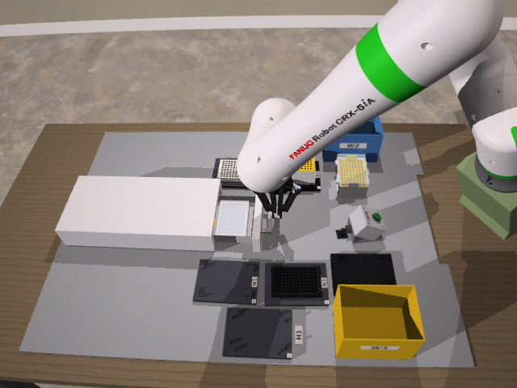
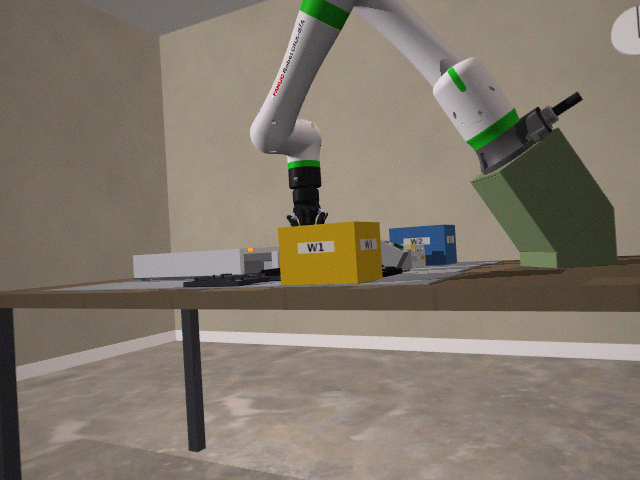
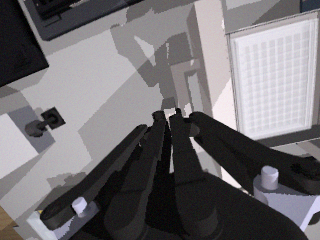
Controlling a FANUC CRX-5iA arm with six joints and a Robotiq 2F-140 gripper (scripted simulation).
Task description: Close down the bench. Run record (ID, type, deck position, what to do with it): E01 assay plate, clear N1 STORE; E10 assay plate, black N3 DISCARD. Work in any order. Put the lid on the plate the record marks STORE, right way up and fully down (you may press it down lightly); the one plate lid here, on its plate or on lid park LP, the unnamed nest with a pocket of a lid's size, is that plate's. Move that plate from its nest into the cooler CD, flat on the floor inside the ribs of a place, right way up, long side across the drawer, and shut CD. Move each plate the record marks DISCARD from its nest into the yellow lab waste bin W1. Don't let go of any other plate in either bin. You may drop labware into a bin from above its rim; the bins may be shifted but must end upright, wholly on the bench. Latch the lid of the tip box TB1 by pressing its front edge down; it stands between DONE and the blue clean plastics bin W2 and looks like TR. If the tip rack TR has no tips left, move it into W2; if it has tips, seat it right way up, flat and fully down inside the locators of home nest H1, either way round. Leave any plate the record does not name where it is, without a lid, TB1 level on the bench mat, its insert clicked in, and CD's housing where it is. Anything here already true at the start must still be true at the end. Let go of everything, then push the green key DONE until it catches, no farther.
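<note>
The white cooler CD [image 1: 137, 210] stands at the left, with its drawer partly out. The lidded clear plate [image 1: 231, 217] lies flat in the drawer and also shows in the wrist view [image 3: 275, 80]. My gripper [image 1: 275, 215] is shut and empty. It hangs low just outside the drawer front [image 1: 257, 221], over the handle; I cannot tell if it touches. In the wrist view the fingertips [image 3: 170, 116] meet beside the drawer front [image 3: 207, 55]. The black plate [image 1: 296, 281] sits in nest N3. Nest N1 [image 1: 225, 280] is empty. Tip box TB1 [image 1: 351, 173] stands in front of blue bin W2 [image 1: 355, 140].
Yellow bin W1 [image 1: 377, 321] stands at the front right and hides my gripper's tips in the side view [image 2: 328, 253]. The green DONE key [image 1: 377, 217] is on its grey box. Lid park LP [image 1: 362, 269] and nest H1 [image 1: 256, 331] are empty. A gridded rack [image 1: 229, 168] sits at the back.
</note>
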